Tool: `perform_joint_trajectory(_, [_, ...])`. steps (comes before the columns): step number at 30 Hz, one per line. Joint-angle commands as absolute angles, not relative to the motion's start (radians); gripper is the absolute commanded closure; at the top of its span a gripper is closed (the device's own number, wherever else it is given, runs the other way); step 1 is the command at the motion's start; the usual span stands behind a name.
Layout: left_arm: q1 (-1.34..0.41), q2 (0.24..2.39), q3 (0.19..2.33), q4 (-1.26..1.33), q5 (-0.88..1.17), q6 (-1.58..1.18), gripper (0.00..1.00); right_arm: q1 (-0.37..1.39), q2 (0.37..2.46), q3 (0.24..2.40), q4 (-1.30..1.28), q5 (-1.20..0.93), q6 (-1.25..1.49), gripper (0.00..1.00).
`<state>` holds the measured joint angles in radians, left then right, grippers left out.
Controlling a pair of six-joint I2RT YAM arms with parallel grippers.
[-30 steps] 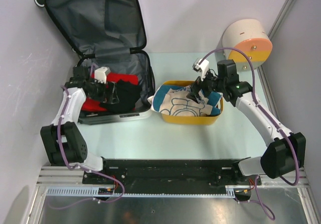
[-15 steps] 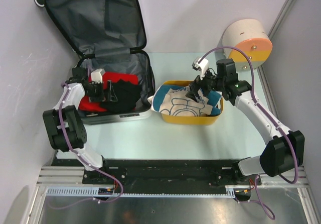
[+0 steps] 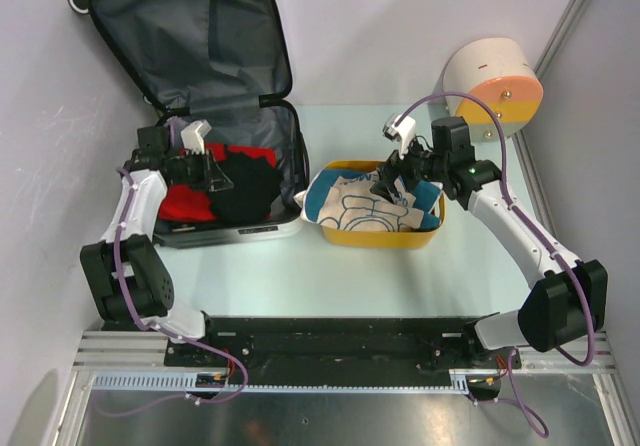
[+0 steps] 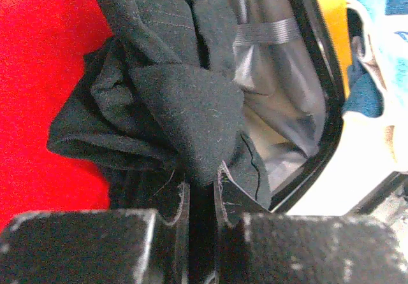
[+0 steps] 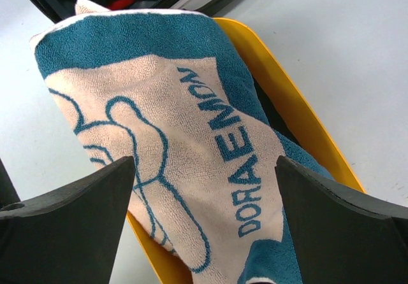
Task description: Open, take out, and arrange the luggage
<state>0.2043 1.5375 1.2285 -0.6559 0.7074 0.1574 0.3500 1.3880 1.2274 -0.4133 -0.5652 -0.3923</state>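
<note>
Spanning between white walls (image 3: pixel 400 26), pale table (image 3: pixel 330 276) bears luggage (image 3: pixel 200 36).

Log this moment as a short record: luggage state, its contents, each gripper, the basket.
luggage: open, lid raised
inside: black garment lying partly over a red garment
left gripper: shut on the black garment, inside the luggage
right gripper: open, above the towel
yellow basket: on the table right of the luggage, holding the blue-and-cream towel
stage: luggage opened; black garment gripped but not yet out
</note>
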Motion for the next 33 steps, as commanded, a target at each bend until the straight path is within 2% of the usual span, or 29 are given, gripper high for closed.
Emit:
perform_joint_trajectory(1, [0.176,1.512,1.239,-0.638,0.805,0.107,0.95,0.354,1.393,1.275,-0.377,-0.587,-0.38,0.04])
perform_joint_trajectory(3, [0.169,1.529,1.236,-0.635,0.785,0.094,0.92,0.356,1.399,1.278,-0.368,-0.592,-0.377,0.04])
perform_joint_trajectory(4, [0.17,1.534,1.233,-0.632,0.737,0.089,0.8,0.357,1.401,1.282,-0.373,-0.594,-0.379,0.04])
perform_joint_trajectory(6, [0.178,1.543,1.23,-0.627,0.704,0.08,0.69,0.357,1.404,1.285,-0.377,-0.594,-0.38,0.04])
perform_joint_trajectory(7, [0.189,1.549,1.229,-0.624,0.683,0.075,0.57,0.357,1.402,1.287,-0.383,-0.594,-0.382,0.04])
perform_joint_trajectory(9, [0.192,1.572,1.23,-0.624,0.644,0.074,0.42,0.357,1.402,1.287,-0.388,-0.592,-0.383,0.04])
perform_joint_trajectory(12, [0.19,1.604,1.209,-0.624,0.62,0.06,0.11,0.357,1.397,1.287,-0.396,-0.591,-0.385,0.04])
perform_joint_trajectory(13, [0.189,1.614,1.198,-0.624,0.621,0.054,0.06,0.359,1.399,1.287,-0.4,-0.591,-0.387,0.04])
perform_joint_trajectory(21, [0.169,1.666,1.152,-0.627,0.635,0.012,0.08,0.357,1.404,1.301,-0.41,-0.586,-0.4,0.04])
perform_joint_trajectory(26, [0.103,1.603,1.175,-0.626,0.706,0.011,0.32,0.357,1.419,1.316,-0.414,-0.591,-0.402,0.04])
perform_joint_trajectory(30, [0.074,1.582,1.178,-0.621,0.707,-0.039,0.56,0.357,1.434,1.325,-0.41,-0.595,-0.4,0.04])
perform_joint_trajectory(31, [0.074,1.588,1.18,-0.618,0.728,-0.047,0.68,0.357,1.436,1.328,-0.407,-0.597,-0.399,0.04])
perform_joint_trajectory(33, [0.074,1.6,1.184,-0.618,0.739,-0.054,0.78,0.359,1.443,1.33,-0.402,-0.6,-0.397,0.04])
